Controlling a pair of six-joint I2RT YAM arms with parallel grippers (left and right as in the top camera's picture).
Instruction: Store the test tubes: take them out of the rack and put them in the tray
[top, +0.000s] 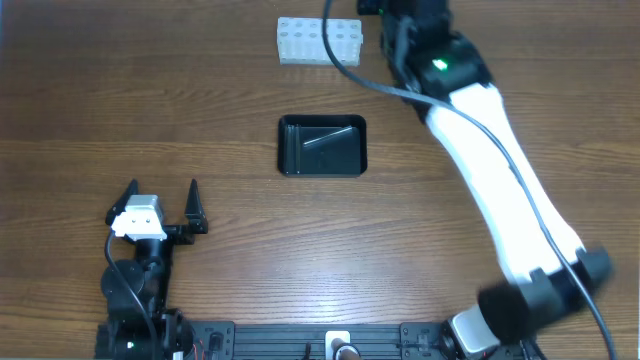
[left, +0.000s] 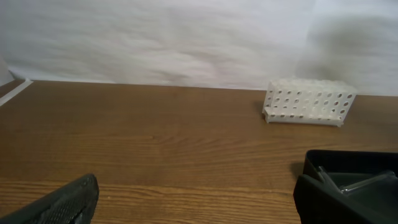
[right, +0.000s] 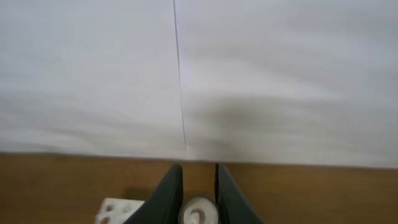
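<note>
Top view, my left gripper (top: 162, 186): fingers spread wide, low on the table (top: 100, 90), well apart from the tray.
Rack (top: 318, 40): white, at the far edge, beyond the tray.
Tray (top: 345, 160): black, mid-table, loose tube (top: 328, 136) lying slanted inside.
My right gripper (right: 198, 171): by the rack's right end, fingers pinching a white-topped held tube (right: 198, 215) between them, just beside the rack.

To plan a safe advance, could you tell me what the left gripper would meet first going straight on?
Probably the white wall; the left gripper faces bare table, with tray and rack off to its right. Depth is unclear.
</note>
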